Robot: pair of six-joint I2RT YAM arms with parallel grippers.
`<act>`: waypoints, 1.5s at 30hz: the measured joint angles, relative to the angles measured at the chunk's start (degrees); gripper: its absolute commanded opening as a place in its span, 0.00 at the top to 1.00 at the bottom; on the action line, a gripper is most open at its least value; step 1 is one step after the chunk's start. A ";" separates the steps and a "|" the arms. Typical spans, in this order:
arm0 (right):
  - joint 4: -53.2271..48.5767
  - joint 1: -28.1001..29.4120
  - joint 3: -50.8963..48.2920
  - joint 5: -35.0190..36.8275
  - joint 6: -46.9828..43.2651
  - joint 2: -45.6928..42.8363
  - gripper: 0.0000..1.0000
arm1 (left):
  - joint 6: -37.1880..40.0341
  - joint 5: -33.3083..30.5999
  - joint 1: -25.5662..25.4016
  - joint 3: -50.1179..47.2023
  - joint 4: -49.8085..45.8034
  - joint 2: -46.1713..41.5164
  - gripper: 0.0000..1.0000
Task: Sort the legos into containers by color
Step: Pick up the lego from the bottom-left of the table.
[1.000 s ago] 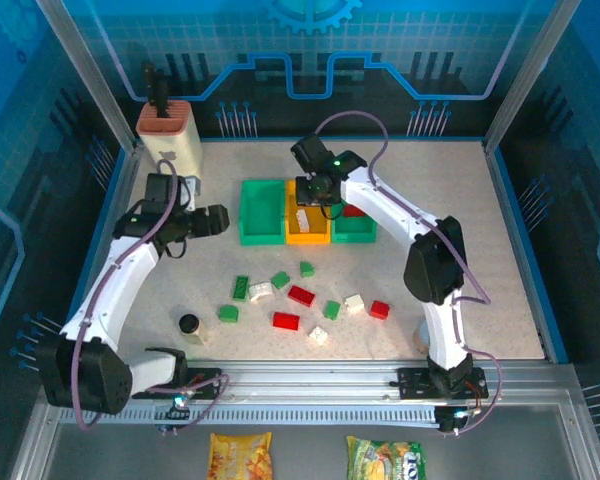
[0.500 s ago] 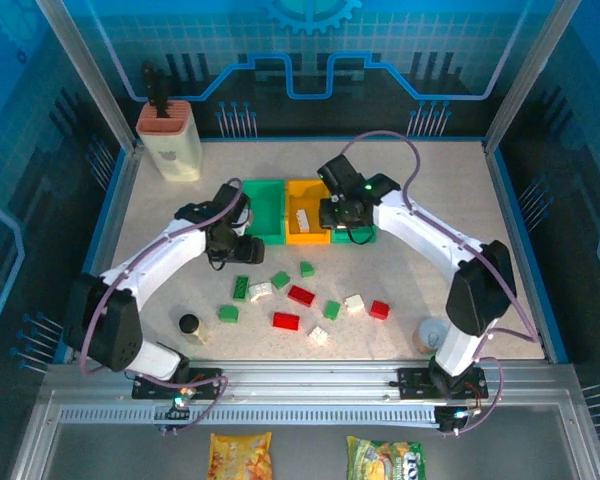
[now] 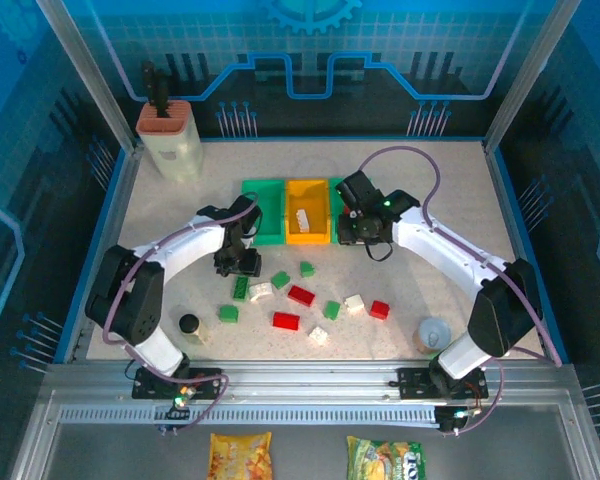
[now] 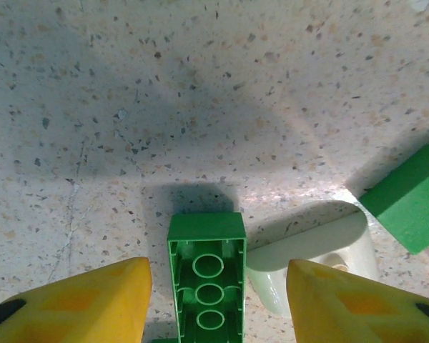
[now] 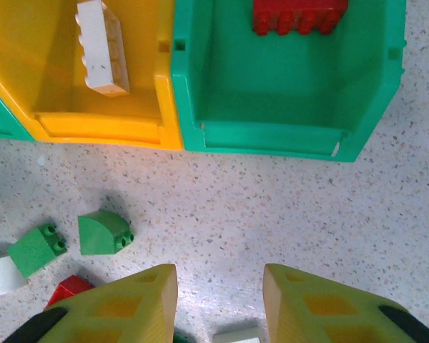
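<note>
Likely handling: green lego (image 4: pixel 206 246) light, rigid, slick; pinch long sides. Astride it, left end effector (image 4: pixel 216 304) apart; right end effector (image 5: pixel 220 304) apart.

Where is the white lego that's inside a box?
In the top view, the white lego lies inside the orange-yellow bin, between the left green bin and the right green bin.

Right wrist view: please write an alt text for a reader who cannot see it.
The open right gripper hovers over the speckled table. Above it in the picture, the orange-yellow bin holds a white brick and the green bin beside it holds a red brick. Two green bricks lie at lower left.
</note>
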 measured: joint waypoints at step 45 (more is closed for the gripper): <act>-2.36 0.09 -3.04 1.11 0.22 -4.11 0.63 | -0.35 -0.55 0.00 0.61 -0.37 -1.27 0.73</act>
